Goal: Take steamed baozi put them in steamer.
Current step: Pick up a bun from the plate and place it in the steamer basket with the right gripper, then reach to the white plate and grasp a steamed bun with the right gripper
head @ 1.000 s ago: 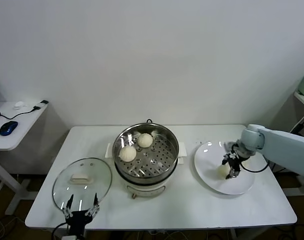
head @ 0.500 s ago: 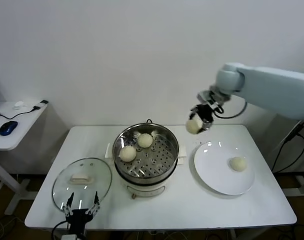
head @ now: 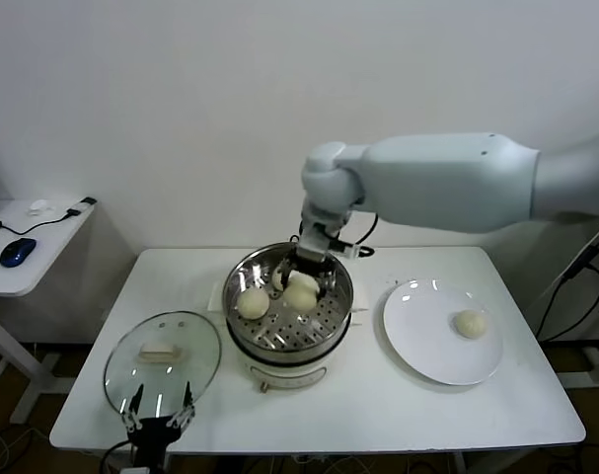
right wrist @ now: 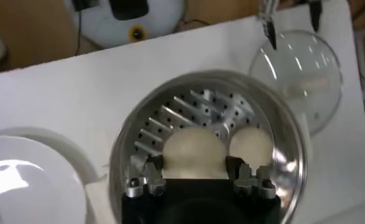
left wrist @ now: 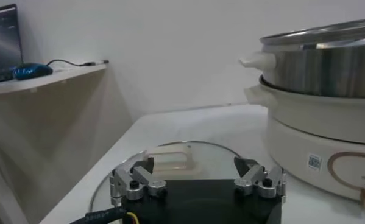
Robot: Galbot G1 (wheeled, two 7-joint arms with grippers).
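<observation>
The right gripper (head: 301, 287) is down inside the steamer (head: 242, 278), and its fingers (right wrist: 147, 176) sit part way apart on both sides of a round white baozi (right wrist: 193, 151), just above the tray with holes. Two more buns (head: 252, 302) lie in the steamer and one bun (head: 469, 323) waits on the white plate (head: 412, 346). The bun looks light, soft and easy to squash, so I think it is best held gently by its round sides; the left gripper (left wrist: 197, 181) waits wide open by the glass lid (head: 190, 360) on the worktop (head: 378, 400).
</observation>
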